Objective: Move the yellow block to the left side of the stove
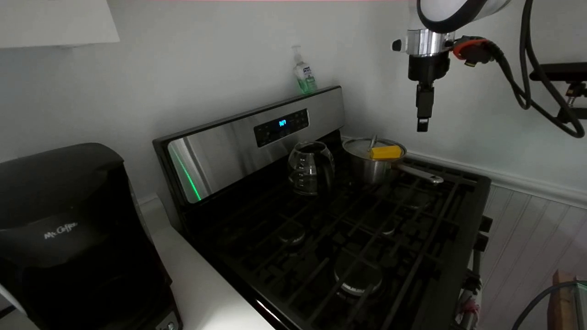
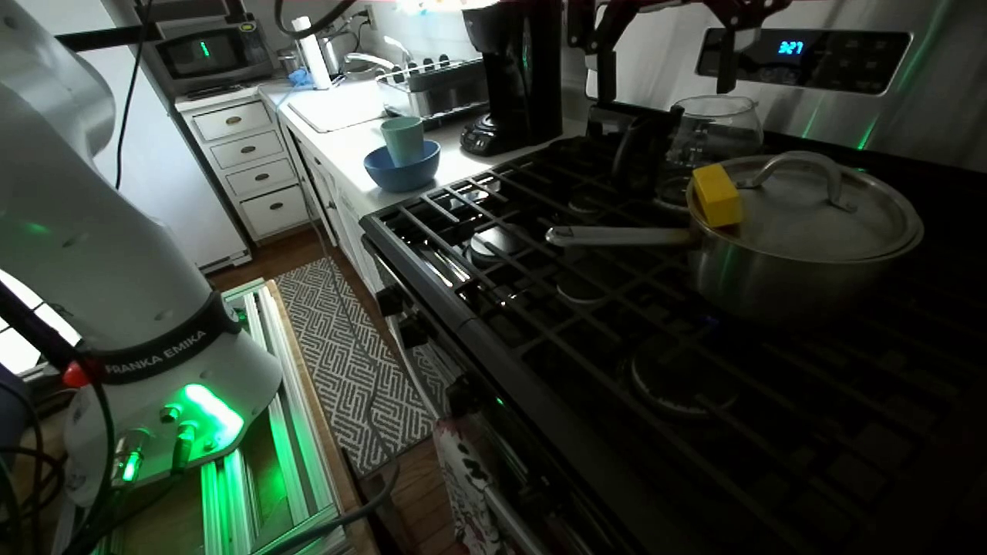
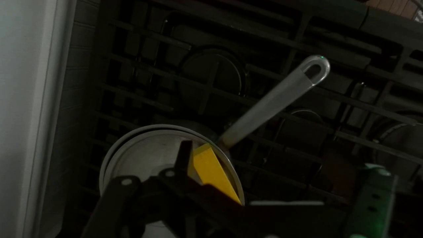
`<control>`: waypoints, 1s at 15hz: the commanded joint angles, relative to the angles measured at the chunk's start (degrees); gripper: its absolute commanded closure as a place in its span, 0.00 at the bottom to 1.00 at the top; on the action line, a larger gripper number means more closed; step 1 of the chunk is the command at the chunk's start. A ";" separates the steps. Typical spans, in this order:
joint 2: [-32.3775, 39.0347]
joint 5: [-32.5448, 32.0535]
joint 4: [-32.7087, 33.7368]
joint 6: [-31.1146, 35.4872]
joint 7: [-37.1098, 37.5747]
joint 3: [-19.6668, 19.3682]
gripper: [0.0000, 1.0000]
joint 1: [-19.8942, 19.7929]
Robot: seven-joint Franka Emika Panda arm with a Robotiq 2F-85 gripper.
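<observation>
Yellow block (image 2: 717,196) sits atop saucepan lid (image 2: 825,231), left-side delivery not yet made

A black claw (image 2: 667,91) hangs in dim light above the stove (image 1: 234,266), its two fingers (image 2: 607,77) spread well apart with nothing between them, tips apart from the block. The block rests on the lid close to the rim of the saucepan (image 2: 771,281), beside the root of the saucepan handle (image 3: 274,102). By all appearances none of the move is done: grasp, lift, carry and set-down all remain. The goal is taken to be the end nearest the Mr. Coffee coffee maker (image 1: 91,215), across the stove from the saucepan.

Edges crowd the start. The arched lid grip (image 2: 834,181) stands near the block, and a white wall (image 1: 527,156) rises near the saucepan, opposite the goal. A glass carafe (image 1: 302,174) stands beside the saucepan toward the goal, in front of the steel back panel (image 1: 229,151), so a high path looks safer. The left grates (image 1: 307,281) appear to offer landing room up to the white counter (image 1: 202,284) bordering the stove, though gaps between the bars could tip a small block.
</observation>
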 commanded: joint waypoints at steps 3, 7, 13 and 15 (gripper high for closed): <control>0.43 8.05 -4.09 10.89 -13.79 -0.49 0.00 0.45; 2.74 12.28 -6.34 22.35 -19.31 -0.38 0.00 0.03; 7.90 14.16 -5.41 25.87 -14.82 -0.02 0.00 -1.91; 9.71 15.01 -4.36 25.13 -14.00 -0.03 0.00 -2.66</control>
